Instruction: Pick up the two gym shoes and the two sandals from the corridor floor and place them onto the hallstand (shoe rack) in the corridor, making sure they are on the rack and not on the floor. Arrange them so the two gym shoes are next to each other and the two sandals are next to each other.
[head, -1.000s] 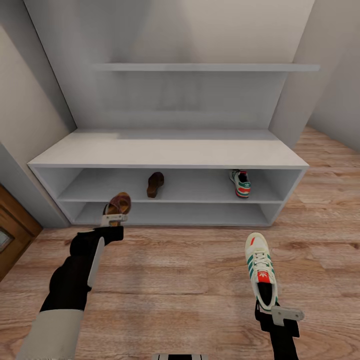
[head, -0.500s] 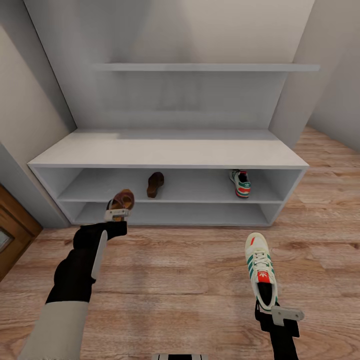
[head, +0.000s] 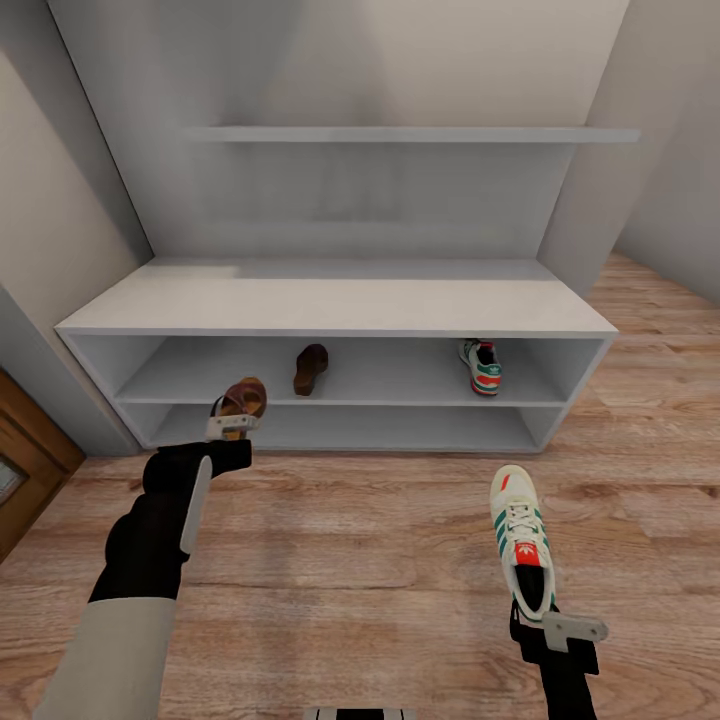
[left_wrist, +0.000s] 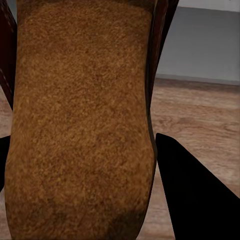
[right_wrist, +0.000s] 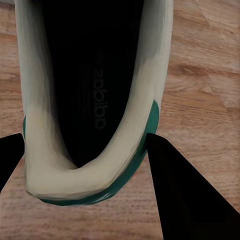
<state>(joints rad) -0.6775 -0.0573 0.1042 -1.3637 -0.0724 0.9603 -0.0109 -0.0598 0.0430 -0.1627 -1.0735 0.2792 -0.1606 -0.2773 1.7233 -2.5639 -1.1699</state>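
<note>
My left gripper (head: 229, 426) is shut on the heel of a brown sandal (head: 242, 399), held in front of the hallstand (head: 330, 300) at its lower left. Its tan footbed (left_wrist: 80, 120) sits close between dark fingers (left_wrist: 195, 195). The other sandal (head: 311, 368) lies on the hallstand's upper open shelf, left of centre. One gym shoe (head: 482, 365) rests on that same shelf at the right. My right gripper (head: 553, 622) is shut on the heel of the second gym shoe (head: 522, 538), toe toward the rack, over the corridor floor (head: 360, 560). Its cream heel (right_wrist: 90, 100) lies between black fingers (right_wrist: 190, 195).
A floating shelf (head: 400, 134) spans the rack's back panel above the flat top. Grey walls close in on both sides, and a brown wooden door (head: 25, 460) stands at the far left. Open wood flooring lies between my arms and continues past the rack's right end.
My left arm has nudged the sandal slightly up and toward the rack. The right arm and its gym shoe have stayed put.
</note>
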